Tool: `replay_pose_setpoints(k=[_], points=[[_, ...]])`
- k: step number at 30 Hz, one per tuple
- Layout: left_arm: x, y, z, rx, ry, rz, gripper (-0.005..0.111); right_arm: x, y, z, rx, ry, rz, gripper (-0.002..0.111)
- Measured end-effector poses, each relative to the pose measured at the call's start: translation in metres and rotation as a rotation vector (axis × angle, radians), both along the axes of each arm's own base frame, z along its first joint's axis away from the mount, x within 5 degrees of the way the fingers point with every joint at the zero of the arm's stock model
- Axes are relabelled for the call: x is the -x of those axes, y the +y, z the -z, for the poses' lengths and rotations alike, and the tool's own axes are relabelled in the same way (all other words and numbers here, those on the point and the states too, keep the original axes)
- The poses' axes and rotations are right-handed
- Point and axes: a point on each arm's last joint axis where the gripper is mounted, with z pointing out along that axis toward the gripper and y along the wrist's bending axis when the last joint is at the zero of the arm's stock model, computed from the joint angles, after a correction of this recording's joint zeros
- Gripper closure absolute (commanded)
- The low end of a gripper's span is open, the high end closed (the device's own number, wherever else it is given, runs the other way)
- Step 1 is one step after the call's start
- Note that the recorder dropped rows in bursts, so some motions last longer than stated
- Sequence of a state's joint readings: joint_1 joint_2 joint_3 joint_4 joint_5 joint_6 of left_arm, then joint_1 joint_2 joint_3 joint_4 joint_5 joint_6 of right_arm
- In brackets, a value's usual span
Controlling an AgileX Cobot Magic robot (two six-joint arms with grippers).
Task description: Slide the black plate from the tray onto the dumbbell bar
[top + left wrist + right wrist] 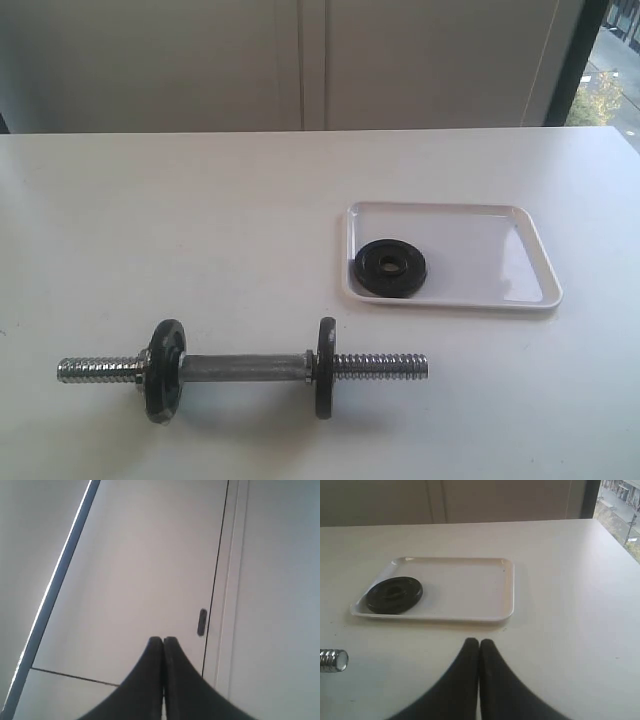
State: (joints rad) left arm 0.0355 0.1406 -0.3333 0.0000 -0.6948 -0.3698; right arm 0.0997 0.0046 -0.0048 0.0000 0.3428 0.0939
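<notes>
The black plate lies flat in the near left corner of the white tray. In front of the tray, the dumbbell bar rests on the table with two black discs standing on it, one toward each end. One threaded end of the bar shows in the right wrist view. My right gripper is shut and empty, hovering short of the tray. My left gripper is shut and empty, facing a wall panel. Neither gripper shows in the exterior view.
The white table runs to a wall of pale panels at the back. A window sits at the far right. A small dark handle is on the panel in the left wrist view.
</notes>
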Motion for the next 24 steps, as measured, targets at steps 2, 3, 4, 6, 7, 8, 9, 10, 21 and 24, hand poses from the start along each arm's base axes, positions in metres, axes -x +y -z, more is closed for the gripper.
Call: replay_pose_setpoints(k=[2, 3, 4, 6, 7, 8, 9, 10, 21, 24], points=[[-0.010, -0.001, -0.004, -0.024, 0.087, -0.005, 0.107, 0.000, 0.000, 0.000, 0.000, 0.000, 0.000, 0.108], [-0.016, -0.001, -0.004, -0.039, 0.150, -0.009, 0.107, 0.000, 0.000, 0.000, 0.000, 0.000, 0.000, 0.108], [-0.021, -0.002, -0.003, -0.069, 0.210, -0.020, 0.107, 0.000, 0.000, 0.000, 0.000, 0.000, 0.000, 0.108], [-0.033, -0.003, 0.004, -0.190, 0.386, -0.076, 0.107, 0.000, 0.000, 0.000, 0.000, 0.000, 0.000, 0.108], [-0.039, -0.002, 0.012, -0.257, 0.489, -0.106, 0.107, 0.000, 0.000, 0.000, 0.000, 0.000, 0.000, 0.108], [-0.045, -0.001, 0.020, -0.306, 0.599, -0.128, 0.107, 0.000, 0.000, 0.000, 0.000, 0.000, 0.000, 0.108], [-0.049, 0.000, 0.028, -0.335, 0.690, -0.140, 0.107, 0.000, 0.000, 0.000, 0.000, 0.000, 0.000, 0.108], [-0.053, 0.002, 0.038, -0.364, 0.800, -0.152, 0.107, 0.000, 0.000, 0.000, 0.000, 0.000, 0.000, 0.108], [-0.070, 0.000, 0.056, -0.453, 1.180, -0.068, 0.107, 0.000, 0.000, 0.000, 0.000, 0.000, 0.000, 0.108], [-0.077, -0.009, 0.051, -0.506, 1.263, 0.031, 0.107, 0.000, 0.000, 0.000, 0.000, 0.000, 0.000, 0.108]])
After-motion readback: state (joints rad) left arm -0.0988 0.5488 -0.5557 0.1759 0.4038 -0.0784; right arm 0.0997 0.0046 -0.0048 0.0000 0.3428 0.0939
